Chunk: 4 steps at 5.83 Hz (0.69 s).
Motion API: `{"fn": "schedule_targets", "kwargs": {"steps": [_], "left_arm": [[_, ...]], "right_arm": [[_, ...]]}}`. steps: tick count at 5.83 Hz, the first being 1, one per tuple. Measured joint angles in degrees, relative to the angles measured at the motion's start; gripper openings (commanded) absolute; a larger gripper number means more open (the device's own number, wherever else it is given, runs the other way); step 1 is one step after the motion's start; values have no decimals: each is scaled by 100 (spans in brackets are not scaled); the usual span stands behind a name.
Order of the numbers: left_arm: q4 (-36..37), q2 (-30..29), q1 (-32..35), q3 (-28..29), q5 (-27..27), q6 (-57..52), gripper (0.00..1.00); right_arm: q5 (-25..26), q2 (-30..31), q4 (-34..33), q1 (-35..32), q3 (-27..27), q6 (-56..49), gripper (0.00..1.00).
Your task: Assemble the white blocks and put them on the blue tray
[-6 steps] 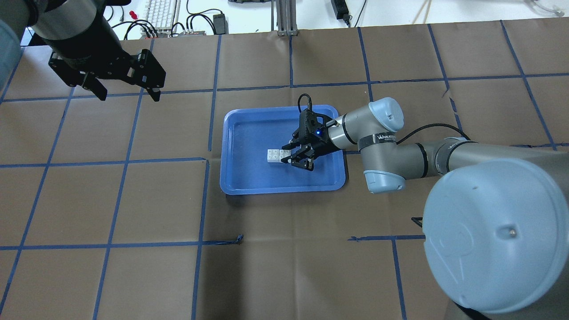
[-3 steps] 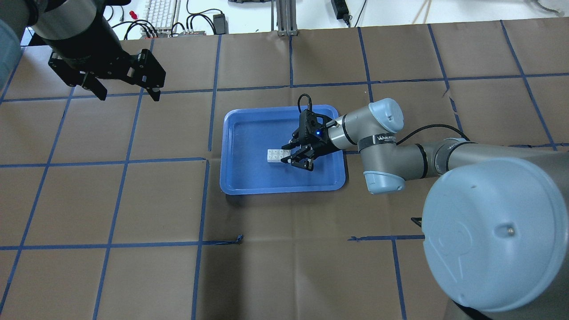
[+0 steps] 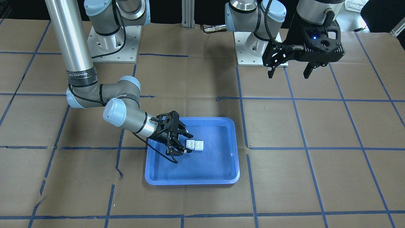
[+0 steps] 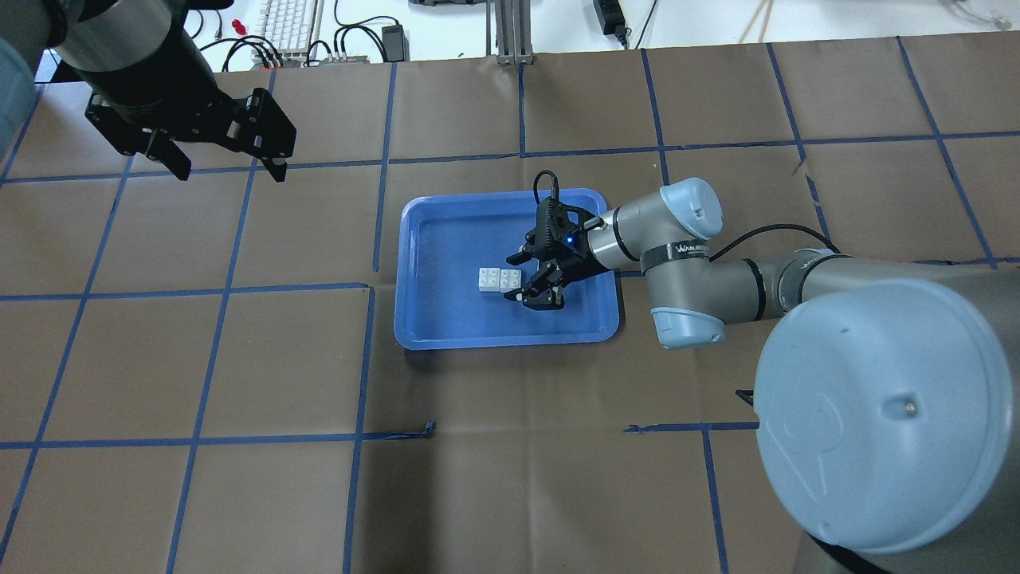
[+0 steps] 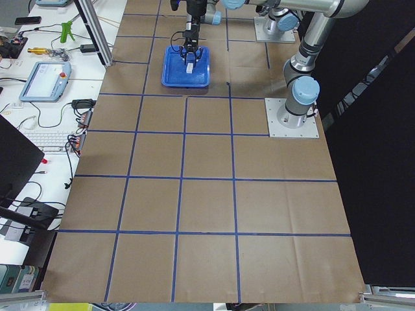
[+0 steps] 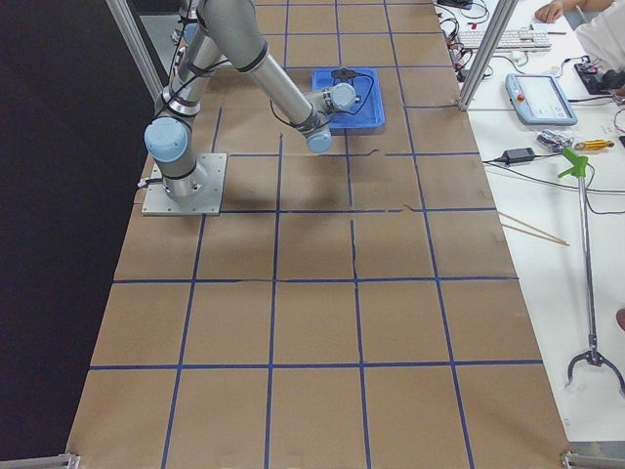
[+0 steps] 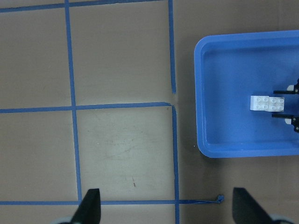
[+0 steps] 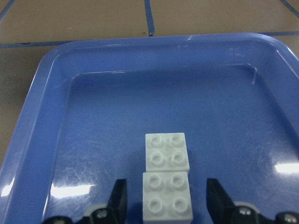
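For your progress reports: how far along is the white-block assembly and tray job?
Done: both white blocks lie end to end, studs up, in the blue tray. In hand: the open right end effector straddles the nearer one; the left end effector hangs open, away. Left: probably backing off; whether they are joined is unclear.

A black band [image 4: 676,250] round the grey joint of the right arm, behind the right end effector [image 4: 522,279], carries white capital lettering. From here it looks like "WAUESS", but the letters are too small to be sure. A finer line under it cannot be read. From across the surface [image 3: 316,177], similar white print shows on a lower band [image 3: 81,76] at the foot of that arm's silver tube and on an elbow band [image 3: 126,95]. Both are too blurred to read.
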<state>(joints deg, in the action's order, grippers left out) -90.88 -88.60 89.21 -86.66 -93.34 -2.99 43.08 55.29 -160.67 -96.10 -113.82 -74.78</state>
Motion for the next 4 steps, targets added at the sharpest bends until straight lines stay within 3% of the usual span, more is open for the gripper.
{"fn": "schedule_targets", "kwargs": {"steps": [3, 4], "left_arm": [[0, 1, 0, 0, 0, 0, 99], [0, 1, 0, 0, 0, 0, 99]], "right_arm": [[-4, -1, -9, 4, 47, 10, 82], [14, -4, -12, 4, 122, 11, 88]]}}
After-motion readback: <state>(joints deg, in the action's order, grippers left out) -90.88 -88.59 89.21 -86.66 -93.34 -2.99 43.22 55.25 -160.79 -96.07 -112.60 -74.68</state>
